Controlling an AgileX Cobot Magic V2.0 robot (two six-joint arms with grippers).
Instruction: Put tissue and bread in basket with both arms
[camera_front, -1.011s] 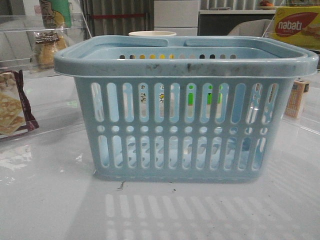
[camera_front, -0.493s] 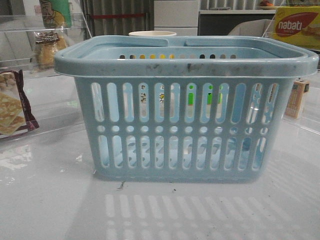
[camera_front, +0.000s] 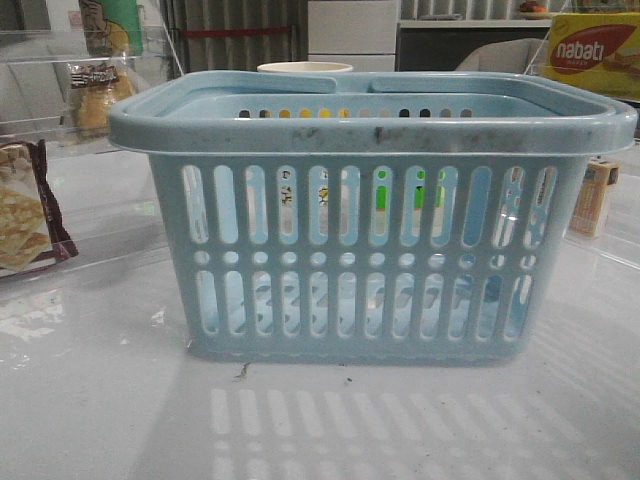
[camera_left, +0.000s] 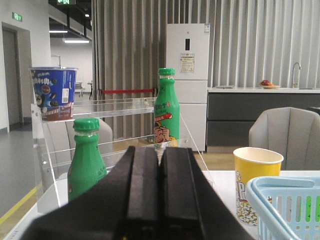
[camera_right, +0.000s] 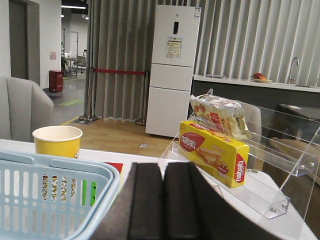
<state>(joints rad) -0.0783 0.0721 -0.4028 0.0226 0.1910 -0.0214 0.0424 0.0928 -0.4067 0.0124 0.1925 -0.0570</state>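
Observation:
The light-blue basket (camera_front: 370, 210) stands in the middle of the table in the front view. Its corner shows in the left wrist view (camera_left: 287, 205) and its rim in the right wrist view (camera_right: 55, 172). The bread (camera_front: 95, 95), golden-brown in a clear bag with a dark label strip, sits on a clear acrylic shelf at the far left. The tissue is not in view. My left gripper (camera_left: 160, 150) is shut and empty, to the left of the basket. My right gripper (camera_right: 163, 167) is shut and empty, to the basket's right. Neither gripper shows in the front view.
A maroon-edged cracker packet (camera_front: 25, 215) lies at the left. A tan carton (camera_front: 597, 195) and a yellow Nabati box (camera_front: 590, 50) are at the right. A yellow popcorn cup (camera_left: 256, 182) stands behind the basket. Green bottles (camera_left: 86, 160) stand on the left acrylic shelf.

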